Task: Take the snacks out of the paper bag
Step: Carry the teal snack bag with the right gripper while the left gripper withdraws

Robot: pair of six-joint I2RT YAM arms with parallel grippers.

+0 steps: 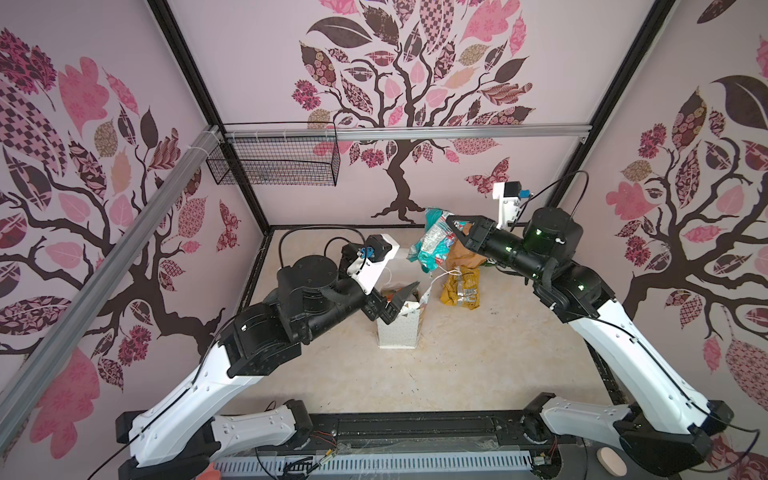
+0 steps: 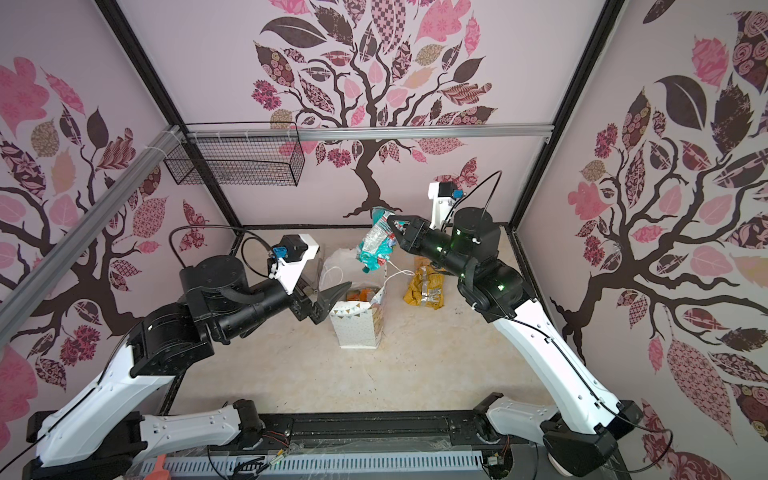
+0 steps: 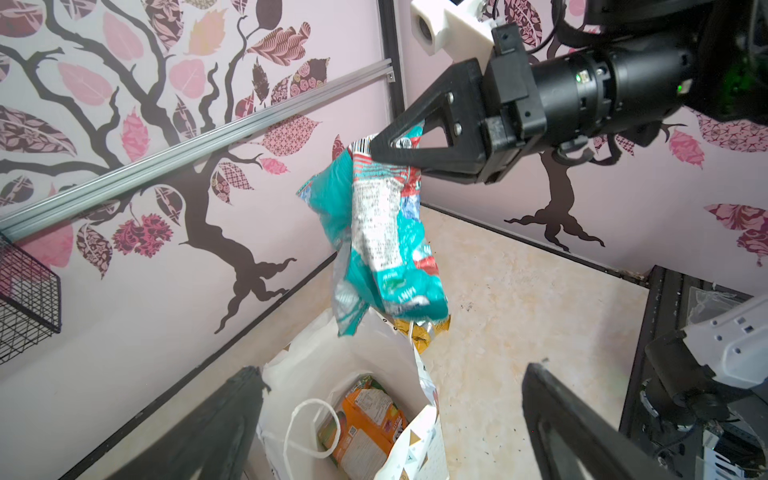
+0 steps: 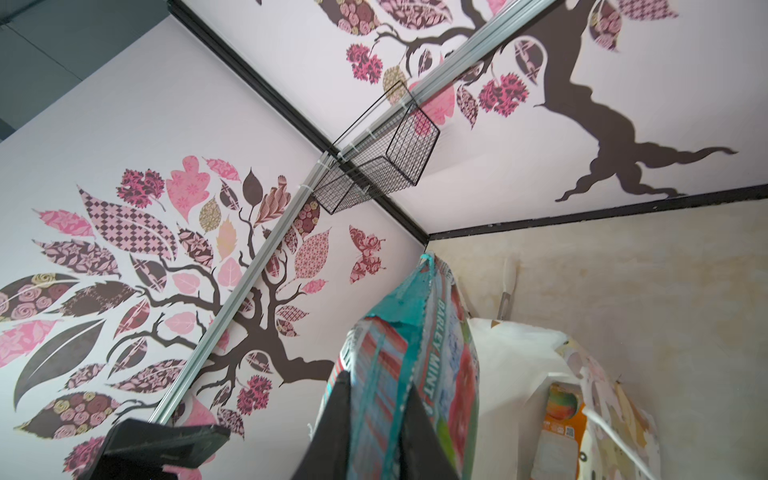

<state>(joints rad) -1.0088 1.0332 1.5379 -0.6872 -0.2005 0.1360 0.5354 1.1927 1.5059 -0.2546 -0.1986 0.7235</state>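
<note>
The white paper bag stands upright mid-table, its mouth open. An orange snack lies inside it. My left gripper hangs open and empty in the air well above the bag, with nothing between its fingers. Above and behind the bag, my right gripper is shut on the top edge of a teal snack, which dangles in the air. A mustard-yellow snack lies on the table to the bag's right.
A crumpled tan-brown paper piece sits behind the mustard packet, partly hidden by my right arm. A black wire basket hangs on the back-left rail. One white cord handle droops into the bag.
</note>
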